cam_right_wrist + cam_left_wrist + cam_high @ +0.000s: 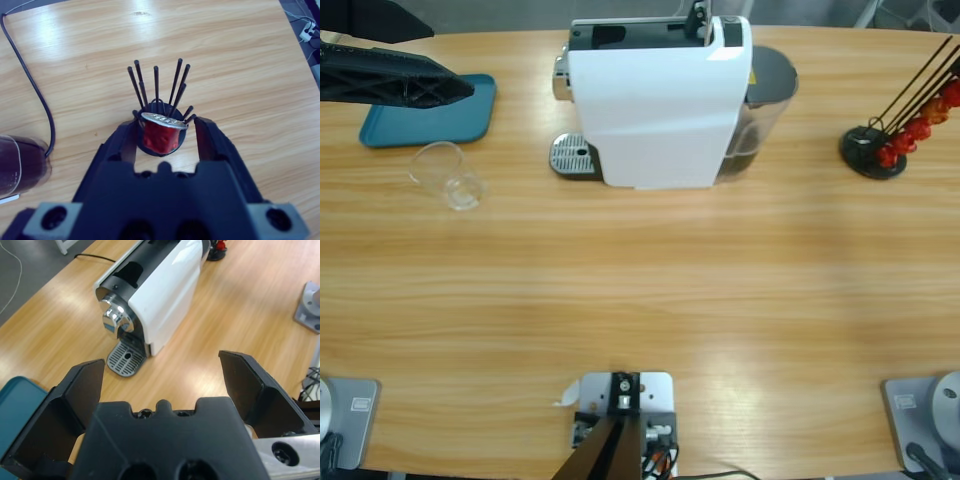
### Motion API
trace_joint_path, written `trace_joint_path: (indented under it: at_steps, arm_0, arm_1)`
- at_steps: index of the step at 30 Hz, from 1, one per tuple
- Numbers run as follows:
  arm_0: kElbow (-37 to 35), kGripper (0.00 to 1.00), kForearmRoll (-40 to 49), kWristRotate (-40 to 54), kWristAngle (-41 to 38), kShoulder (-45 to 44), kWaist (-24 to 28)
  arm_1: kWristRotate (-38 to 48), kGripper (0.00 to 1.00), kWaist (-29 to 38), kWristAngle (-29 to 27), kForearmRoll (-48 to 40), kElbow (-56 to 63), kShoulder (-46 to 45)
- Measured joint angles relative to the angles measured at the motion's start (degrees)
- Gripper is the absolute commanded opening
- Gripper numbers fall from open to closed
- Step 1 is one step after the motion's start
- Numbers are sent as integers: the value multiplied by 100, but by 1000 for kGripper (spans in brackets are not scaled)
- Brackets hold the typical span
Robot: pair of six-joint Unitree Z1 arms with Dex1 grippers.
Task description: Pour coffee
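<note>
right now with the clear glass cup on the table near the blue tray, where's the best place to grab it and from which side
The glass cup looks tipped on its side, its open mouth facing toward the blue tray. Probably best to come straight down and close the jaws across its round wall at mid-length. The open left gripper hangs nearest, over the tray.

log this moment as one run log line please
left gripper: open, empty, facing coffee machine | right gripper: jaws around red capsule at rack | glass cup: empty
</note>
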Motion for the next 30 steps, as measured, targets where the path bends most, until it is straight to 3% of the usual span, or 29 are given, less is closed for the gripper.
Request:
trace_joint_path:
  at_steps: [28,30]
  arm_0:
    - [4,996,0,-75,0,0,-1]
    - [4,996,0,-75,0,0,-1]
  arm_1:
    - [-8,501,0,0,-40,155,0]
    - [-9,341,0,0,-40,155,0]
